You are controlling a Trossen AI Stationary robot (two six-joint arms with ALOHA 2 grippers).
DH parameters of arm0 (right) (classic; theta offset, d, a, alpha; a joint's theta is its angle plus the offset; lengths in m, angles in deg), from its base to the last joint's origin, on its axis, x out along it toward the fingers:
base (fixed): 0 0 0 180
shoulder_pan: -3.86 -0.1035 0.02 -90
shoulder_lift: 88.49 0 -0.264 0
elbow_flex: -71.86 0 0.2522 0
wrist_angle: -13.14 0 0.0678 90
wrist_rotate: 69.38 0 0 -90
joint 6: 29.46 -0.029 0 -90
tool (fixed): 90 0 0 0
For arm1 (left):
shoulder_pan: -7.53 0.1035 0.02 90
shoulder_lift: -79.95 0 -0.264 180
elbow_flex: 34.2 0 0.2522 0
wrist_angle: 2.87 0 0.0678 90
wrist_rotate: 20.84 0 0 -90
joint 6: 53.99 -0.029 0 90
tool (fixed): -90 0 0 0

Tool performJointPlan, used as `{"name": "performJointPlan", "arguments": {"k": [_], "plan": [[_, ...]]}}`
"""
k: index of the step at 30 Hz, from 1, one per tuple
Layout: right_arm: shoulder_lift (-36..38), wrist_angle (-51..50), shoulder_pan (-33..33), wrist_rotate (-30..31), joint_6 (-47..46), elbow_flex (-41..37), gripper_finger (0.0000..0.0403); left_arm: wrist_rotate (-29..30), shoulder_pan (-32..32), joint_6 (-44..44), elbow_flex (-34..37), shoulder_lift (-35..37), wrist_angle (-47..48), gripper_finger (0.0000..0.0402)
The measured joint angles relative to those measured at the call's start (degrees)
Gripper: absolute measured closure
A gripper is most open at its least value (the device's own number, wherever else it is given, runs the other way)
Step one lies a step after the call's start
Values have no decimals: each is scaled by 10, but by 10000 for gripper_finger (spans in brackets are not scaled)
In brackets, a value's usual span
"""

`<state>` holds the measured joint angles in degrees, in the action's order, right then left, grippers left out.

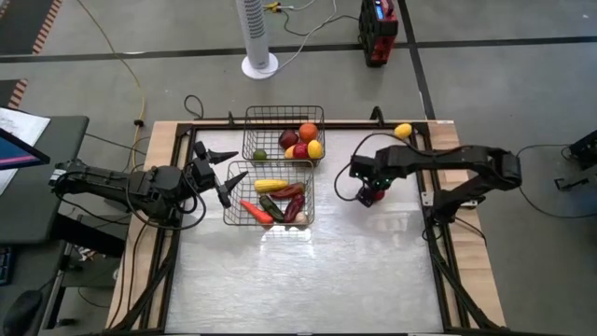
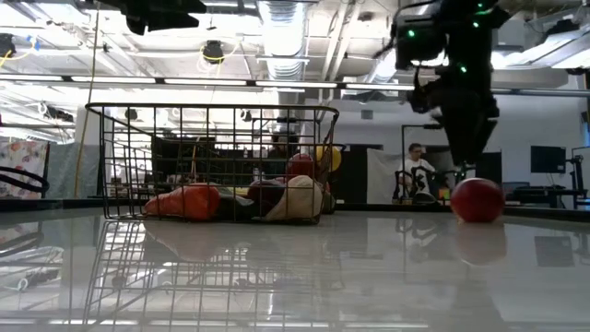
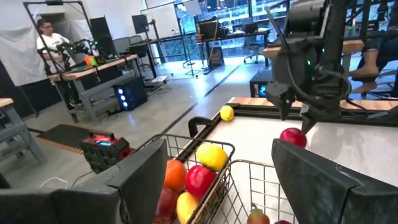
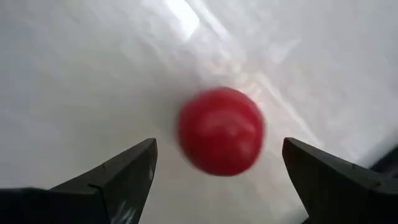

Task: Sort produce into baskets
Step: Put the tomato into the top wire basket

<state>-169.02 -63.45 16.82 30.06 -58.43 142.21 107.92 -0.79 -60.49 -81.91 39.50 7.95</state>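
Observation:
A round red fruit (image 4: 221,130) lies on the white table, right of the baskets; it also shows in the high view (image 1: 371,198) and the low view (image 2: 477,199). My right gripper (image 1: 369,189) hangs open just above it, pointing down, a finger on either side and apart from it. The far wire basket (image 1: 284,117) holds round red, orange, yellow and green fruits. The near wire basket (image 1: 270,215) holds corn, a carrot and long dark red and green vegetables. My left gripper (image 1: 224,175) is open and empty at the baskets' left side.
A yellow fruit (image 1: 403,131) lies at the table's far right corner, also in the left wrist view (image 3: 227,112). The two baskets stand one behind the other at the table's far middle. Wooden rails (image 1: 446,271) edge the table. The near half of the table is bare white surface.

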Motion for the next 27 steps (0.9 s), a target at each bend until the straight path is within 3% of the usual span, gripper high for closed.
{"name": "performJointPlan", "arguments": {"k": [8,14,27], "plan": [[15,88,9,39,42,-79,30,-12,0,12,0,0,5,123],[10,128,32,-1,46,-128,30,-12,0,15,0,0,7,123],[-13,95,31,-23,57,-106,42,-11,0,18,0,0,7,123]]}}
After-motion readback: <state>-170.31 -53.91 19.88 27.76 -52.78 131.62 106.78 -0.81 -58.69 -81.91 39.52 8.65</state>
